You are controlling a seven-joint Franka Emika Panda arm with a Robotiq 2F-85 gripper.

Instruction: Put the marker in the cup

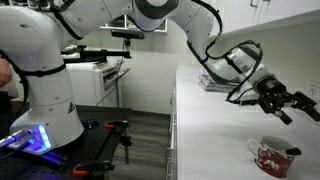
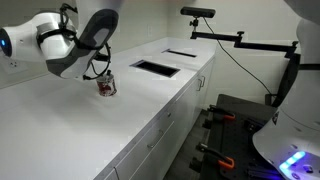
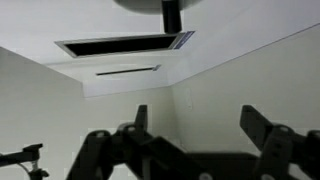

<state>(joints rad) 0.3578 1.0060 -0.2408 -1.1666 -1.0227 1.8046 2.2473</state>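
1. The hand point(image 1: 298, 108) hangs in the air above the white surface point(image 1: 200, 115). Its two dark fingers are spread wide and nothing is between them.
2. The wrist view confirms this. The hand point(image 3: 198, 122) shows one finger at 7 o'clock and one at 5 o'clock, and only bare grey wall fills the gap.
3. The cup point(image 1: 271, 157) stands upright on the surface at about 7 o'clock from the hand in that exterior view, clear of the fingers. Its white handle points to 9 o'clock.
4. The marker point(image 1: 292, 152) shows as a short dark stub at the cup's rim, at 3 o'clock on the cup, opposite the handle. It seems to lean inside the cup with its end poking over the edge. How deep it sits cannot be told.
5. In an exterior view the hand point(image 2: 100, 71) hovers just above the cup point(image 2: 106, 88), which lies at 5 o'clock from it. The marker is too small to pick out there.
6. Farther along the surface point(image 2: 60, 130), at about 2 o'clock from the cup, are two dark rectangular cutouts point(image 2: 155, 68). They also appear in the wrist view, toward 12 o'clock.
7. The cup is partly in sight in the wrist view.
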